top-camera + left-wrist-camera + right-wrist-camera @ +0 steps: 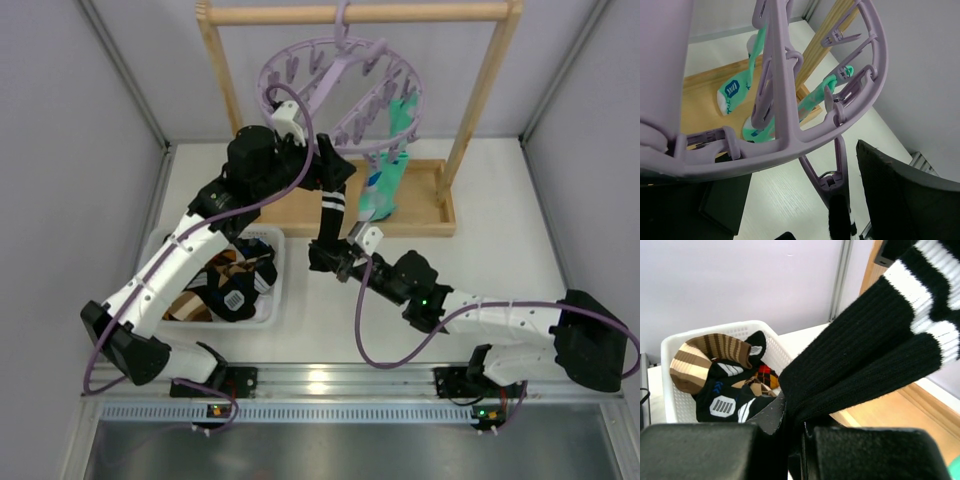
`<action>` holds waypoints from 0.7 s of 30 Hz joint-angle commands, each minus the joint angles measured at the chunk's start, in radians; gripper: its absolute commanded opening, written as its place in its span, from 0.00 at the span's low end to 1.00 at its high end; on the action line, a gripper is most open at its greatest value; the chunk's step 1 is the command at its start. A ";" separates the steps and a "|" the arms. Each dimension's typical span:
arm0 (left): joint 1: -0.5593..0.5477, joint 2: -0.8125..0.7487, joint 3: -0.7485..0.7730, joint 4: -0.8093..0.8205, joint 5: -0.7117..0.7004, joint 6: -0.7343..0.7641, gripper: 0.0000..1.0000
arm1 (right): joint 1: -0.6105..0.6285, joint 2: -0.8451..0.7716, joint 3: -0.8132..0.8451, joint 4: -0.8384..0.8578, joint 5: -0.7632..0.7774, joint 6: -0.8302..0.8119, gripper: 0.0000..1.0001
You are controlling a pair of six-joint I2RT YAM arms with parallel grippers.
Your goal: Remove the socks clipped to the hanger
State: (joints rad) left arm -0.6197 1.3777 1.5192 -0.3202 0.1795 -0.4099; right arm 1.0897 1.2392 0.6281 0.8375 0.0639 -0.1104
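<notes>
The lavender hanger (340,85) hangs by its hook from the wooden rack. Mint-teal socks (393,165) are clipped at its right side and also show in the left wrist view (735,90). A black sock with white stripes (333,208) hangs from a peg at the near rim. My left gripper (336,172) is open, with its fingers (900,195) on either side of that peg (837,177); the hanger ring (790,145) crosses just above. My right gripper (331,262) is shut on the lower end of the black sock (865,350).
A white basket (275,290) at the left holds several loose socks, brown striped, black and argyle; it also shows in the right wrist view (675,405). The wooden rack's base board (420,205) and uprights (480,100) stand behind the hanger.
</notes>
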 commanded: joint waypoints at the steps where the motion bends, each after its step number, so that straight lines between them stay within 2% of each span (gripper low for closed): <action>1: 0.005 0.006 -0.001 0.145 0.037 -0.015 0.84 | -0.004 -0.026 -0.010 0.025 -0.098 0.011 0.00; 4: 0.005 0.006 -0.008 0.167 0.029 -0.018 0.81 | -0.004 -0.015 -0.005 0.017 -0.111 0.008 0.00; 11: 0.003 0.009 -0.007 0.167 -0.021 -0.010 0.64 | -0.002 0.012 -0.005 0.021 -0.118 0.006 0.00; 16: 0.005 0.014 -0.007 0.167 -0.032 -0.009 0.41 | -0.004 0.025 -0.004 0.029 -0.119 0.008 0.00; 19: 0.005 0.018 -0.001 0.167 -0.041 -0.006 0.22 | -0.004 0.025 -0.007 0.029 -0.115 0.008 0.00; 21: 0.005 0.021 0.001 0.167 -0.046 -0.004 0.15 | -0.002 0.025 -0.016 0.032 -0.110 0.008 0.00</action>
State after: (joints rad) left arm -0.6193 1.3861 1.5120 -0.2516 0.1478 -0.4305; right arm 1.0843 1.2560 0.6247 0.8352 -0.0101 -0.1104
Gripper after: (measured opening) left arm 0.292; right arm 0.025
